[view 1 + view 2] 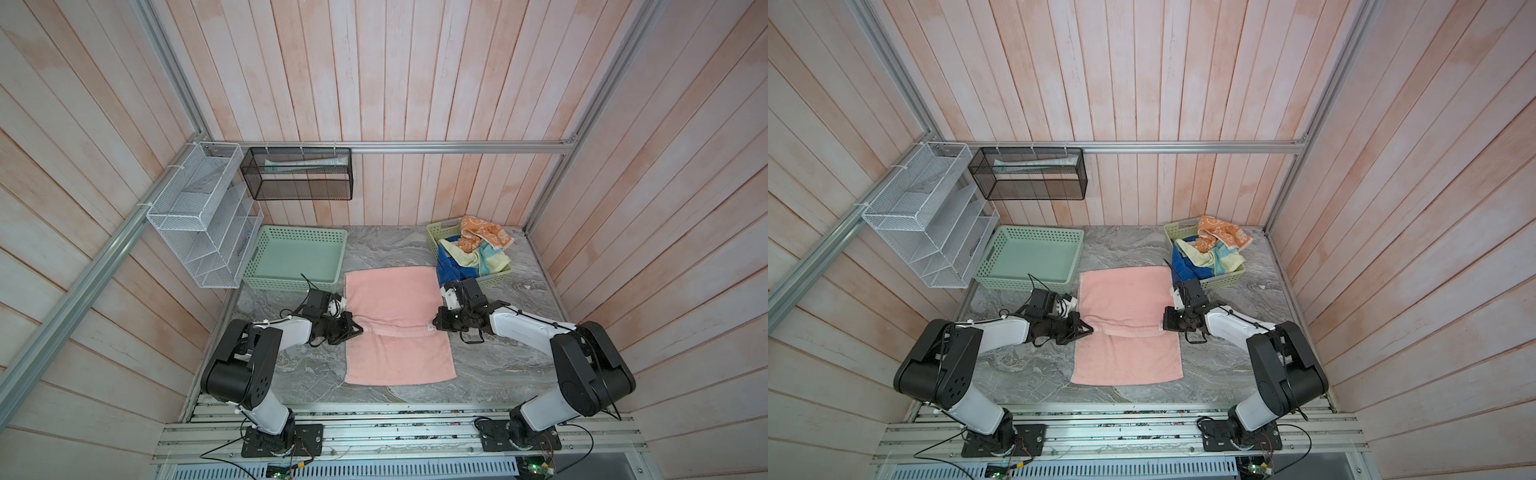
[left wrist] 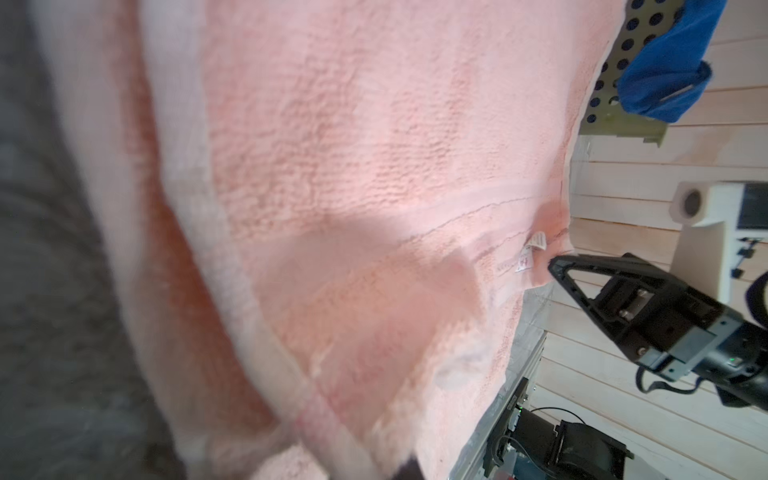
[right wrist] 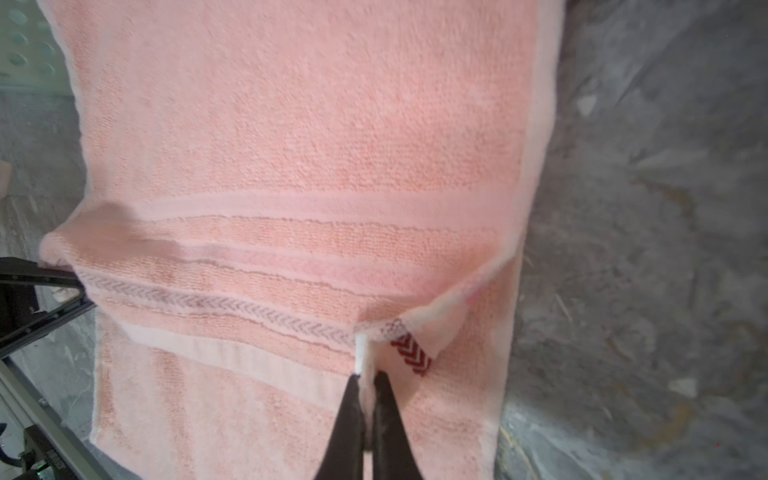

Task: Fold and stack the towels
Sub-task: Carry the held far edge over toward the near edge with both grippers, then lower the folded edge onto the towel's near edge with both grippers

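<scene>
The pink towel [image 1: 395, 291] [image 1: 1125, 291] lies spread on the marble table between both arms. One hemmed edge is pulled over to its middle and raised a little. My left gripper [image 1: 358, 330] [image 1: 1091, 330] is shut on that edge's left corner, and cloth hides most of its fingers in the left wrist view. My right gripper [image 3: 365, 380] [image 1: 434, 322] is shut on the right corner beside a red chevron trim. The orange towel [image 1: 484, 232], the pale yellow towel [image 1: 459, 255] and the blue towel [image 1: 449, 266] are heaped in the far-right basket [image 1: 434, 230].
A mint-green basket [image 1: 303, 233] stands at the far left of the table with nothing in it. A white wire rack [image 1: 199, 216] and a black mesh basket [image 1: 299, 174] hang on the walls above it. Wooden walls enclose three sides.
</scene>
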Available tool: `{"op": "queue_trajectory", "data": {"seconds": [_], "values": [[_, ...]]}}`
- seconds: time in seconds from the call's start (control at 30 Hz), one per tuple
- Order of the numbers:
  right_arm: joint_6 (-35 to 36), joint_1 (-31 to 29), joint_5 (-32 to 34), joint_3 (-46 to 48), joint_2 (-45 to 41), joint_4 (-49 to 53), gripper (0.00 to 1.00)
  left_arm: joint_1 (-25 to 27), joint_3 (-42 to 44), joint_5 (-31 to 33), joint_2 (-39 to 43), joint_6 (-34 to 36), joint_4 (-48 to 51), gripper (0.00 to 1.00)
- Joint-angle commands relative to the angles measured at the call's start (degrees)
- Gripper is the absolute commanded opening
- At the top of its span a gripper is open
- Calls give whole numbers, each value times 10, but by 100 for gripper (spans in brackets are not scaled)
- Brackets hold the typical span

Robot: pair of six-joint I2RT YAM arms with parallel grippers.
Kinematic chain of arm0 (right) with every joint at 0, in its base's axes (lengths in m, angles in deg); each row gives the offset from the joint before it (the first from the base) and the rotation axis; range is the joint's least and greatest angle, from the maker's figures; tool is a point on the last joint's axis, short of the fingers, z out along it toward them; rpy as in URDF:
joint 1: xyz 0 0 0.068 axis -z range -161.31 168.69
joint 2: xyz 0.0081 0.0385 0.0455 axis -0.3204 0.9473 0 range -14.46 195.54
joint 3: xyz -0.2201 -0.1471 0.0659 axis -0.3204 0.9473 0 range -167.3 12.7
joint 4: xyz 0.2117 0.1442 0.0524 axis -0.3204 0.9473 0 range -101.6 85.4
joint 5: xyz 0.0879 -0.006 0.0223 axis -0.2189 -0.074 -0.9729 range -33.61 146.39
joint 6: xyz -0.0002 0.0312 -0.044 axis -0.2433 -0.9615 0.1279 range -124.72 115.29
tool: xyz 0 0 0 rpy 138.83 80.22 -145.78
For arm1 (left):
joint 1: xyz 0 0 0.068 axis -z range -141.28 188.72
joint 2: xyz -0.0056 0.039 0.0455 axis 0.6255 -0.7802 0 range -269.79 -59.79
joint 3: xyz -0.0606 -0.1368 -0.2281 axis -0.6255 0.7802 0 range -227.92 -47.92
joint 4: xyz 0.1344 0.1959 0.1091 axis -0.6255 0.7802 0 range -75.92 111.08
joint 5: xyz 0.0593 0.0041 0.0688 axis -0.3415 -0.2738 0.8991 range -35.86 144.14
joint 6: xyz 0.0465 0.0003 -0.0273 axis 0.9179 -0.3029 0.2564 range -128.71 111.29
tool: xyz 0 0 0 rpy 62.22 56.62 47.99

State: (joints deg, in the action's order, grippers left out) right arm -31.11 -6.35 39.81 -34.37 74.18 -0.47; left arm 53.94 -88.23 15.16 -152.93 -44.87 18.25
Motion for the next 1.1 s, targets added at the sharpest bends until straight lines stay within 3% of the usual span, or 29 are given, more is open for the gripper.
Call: {"op": "queue_trajectory", "data": {"seconds": [0.0,0.2,0.33,0.43,0.67,0.9,0.97,1.07], "values": [[24,1,22,-42,-33,46,0,-2,-53,22,32,44,79,0],[-18,-1,17,12,-130,79,0,11,-27,17,126,31,135,0],[-95,-5,-3,150,-184,-5,0,17,82,-6,161,-20,60,0],[-106,-6,-25,187,-170,-35,0,19,122,-12,148,-29,31,0],[-64,-7,-7,122,-158,29,0,19,80,8,151,-4,78,0],[-64,-9,6,65,-255,160,0,20,6,26,246,18,227,0],[-90,-10,4,107,-296,153,0,23,49,22,282,-1,227,0],[-150,-10,-30,213,-339,91,0,27,166,-17,315,-67,145,0]]}}
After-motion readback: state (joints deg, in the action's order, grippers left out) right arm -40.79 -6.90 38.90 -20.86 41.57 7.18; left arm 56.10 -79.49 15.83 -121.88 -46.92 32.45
